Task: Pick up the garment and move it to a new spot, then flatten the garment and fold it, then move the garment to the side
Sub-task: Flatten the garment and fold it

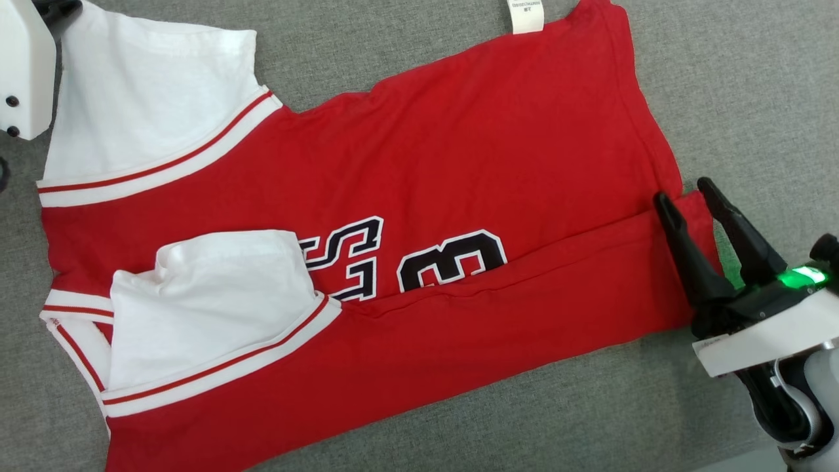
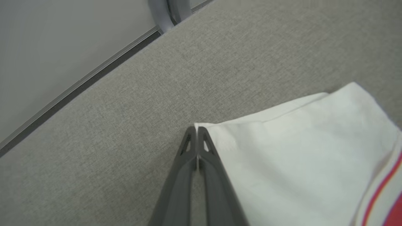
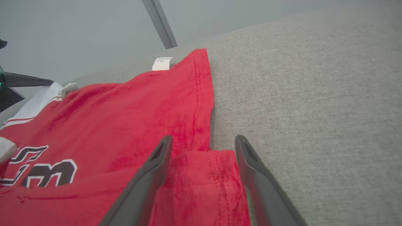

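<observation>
The garment (image 1: 459, 144) is a red jersey with white sleeves and black numbers, spread on the grey table with its near long edge folded over the front. My right gripper (image 1: 688, 200) is open at the jersey's right end. In the right wrist view its fingers (image 3: 157, 163) straddle the folded red hem corner (image 3: 201, 182). My left gripper (image 2: 196, 129) is shut, its tips pinched at the corner of the far white sleeve (image 2: 298, 150). The left arm's white housing (image 1: 19, 65) shows at the upper left of the head view.
Grey fabric table surface (image 1: 754, 78) surrounds the jersey, with bare room to the right and along the front. The table's far edge (image 2: 78, 86) and a grey post (image 2: 169, 11) lie beyond the left gripper. A white care label (image 1: 526, 14) sticks out at the jersey's top edge.
</observation>
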Controlling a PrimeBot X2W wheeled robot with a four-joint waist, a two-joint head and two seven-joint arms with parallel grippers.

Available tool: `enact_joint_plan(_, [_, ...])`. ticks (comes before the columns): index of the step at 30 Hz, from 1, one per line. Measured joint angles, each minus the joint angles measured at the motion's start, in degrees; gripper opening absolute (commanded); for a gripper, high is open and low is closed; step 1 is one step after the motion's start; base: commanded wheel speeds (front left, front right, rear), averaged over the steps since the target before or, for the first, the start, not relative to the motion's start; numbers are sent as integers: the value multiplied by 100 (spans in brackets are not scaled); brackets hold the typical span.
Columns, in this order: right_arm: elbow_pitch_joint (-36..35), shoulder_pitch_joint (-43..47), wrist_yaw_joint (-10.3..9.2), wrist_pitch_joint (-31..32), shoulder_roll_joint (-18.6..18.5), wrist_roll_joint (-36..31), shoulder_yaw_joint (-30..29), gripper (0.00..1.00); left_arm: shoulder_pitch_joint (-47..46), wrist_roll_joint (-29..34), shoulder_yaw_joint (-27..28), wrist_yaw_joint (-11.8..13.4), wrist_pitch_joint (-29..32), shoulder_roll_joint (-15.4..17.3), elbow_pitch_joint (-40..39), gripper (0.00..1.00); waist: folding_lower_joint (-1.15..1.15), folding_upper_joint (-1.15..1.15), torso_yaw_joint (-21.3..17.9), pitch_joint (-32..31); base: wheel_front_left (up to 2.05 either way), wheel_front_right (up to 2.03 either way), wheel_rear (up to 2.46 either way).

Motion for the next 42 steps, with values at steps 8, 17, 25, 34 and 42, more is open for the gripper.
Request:
enact_joint_plan(8, [325,-939,-1,902,-12,-229,-53,100,3,-355,51,-19,-205,-56,-21,0,0,0,98,-115,0,0,0])
enact_joint_plan(17, [1479,-2902,-1,3540,609,-1889,-390,100,7,-477,-123,-36,-288,-29,-282,0,0,0,300,-248,0,0,0])
enact_joint_plan(25, [2111,-3608,4,4579,1177,-2905,-657,100,-3,-671,-223,-36,-304,-20,-570,0,0,0,491,-208,0,0,0])
enact_joint_plan(34, [2523,-3650,4,4670,1347,-3176,-792,100,-17,-722,-337,-36,-356,10,-634,0,0,0,574,-178,0,0,0])
enact_joint_plan(42, [2708,-3811,4,4541,1349,-3165,-556,28,-17,-766,-427,-36,-390,37,-649,0,0,0,606,-149,0,0,0])
